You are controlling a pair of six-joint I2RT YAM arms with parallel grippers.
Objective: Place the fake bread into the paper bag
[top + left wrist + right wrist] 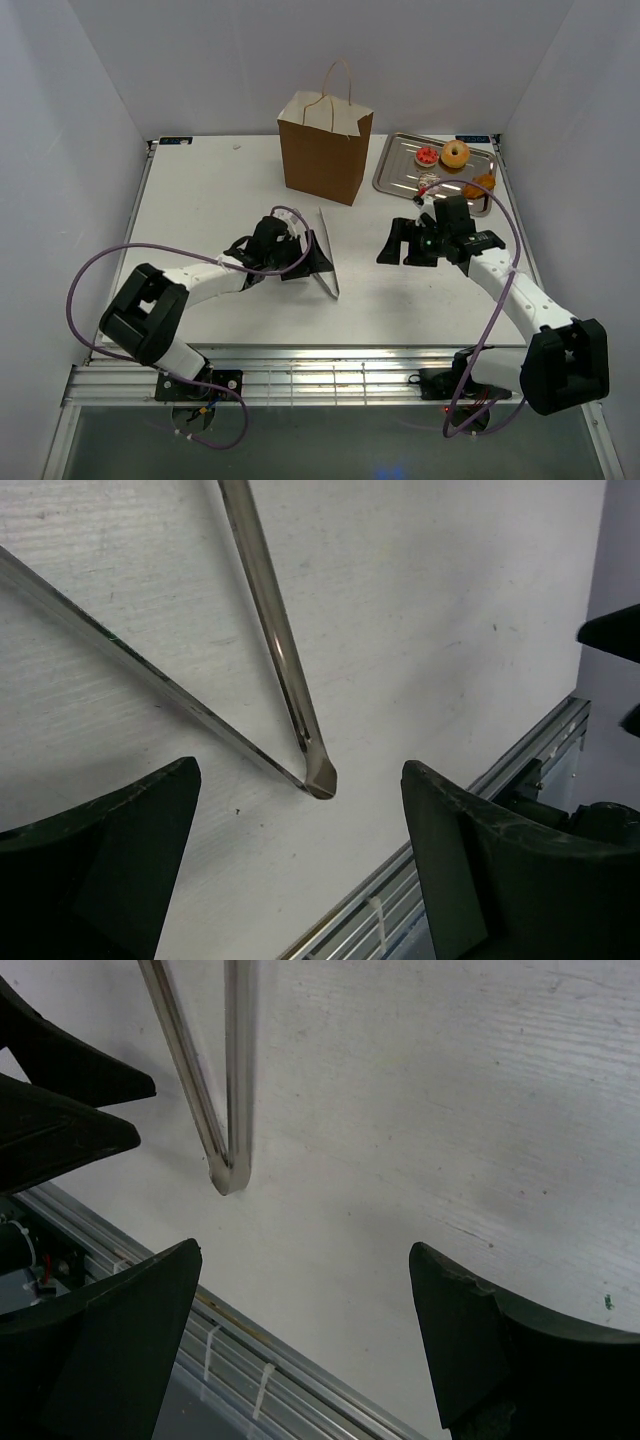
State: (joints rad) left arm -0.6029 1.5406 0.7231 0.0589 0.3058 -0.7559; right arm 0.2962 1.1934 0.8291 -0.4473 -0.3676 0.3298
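While both arms sit low over the white table (200,200), I see my left end effector (300,870) spread wide and grasping nothing. Its 2 dark fingers (100,870) frame the closed bend of the long thin silver metal tongs (285,670), which lie flat on the table, untouched. My right end effector (300,1350) is likewise released and empty, facing the same bend from the other side. Farther out, the upright brown kraft paper bag (322,155) stands at the back centre. Right of it, apart, the flat silver metal tray (395,178) carries a red-topped round toy tart (427,156), an orange ring donut (455,153) and a golden-brown bun (482,185), partly hidden behind the right arm.
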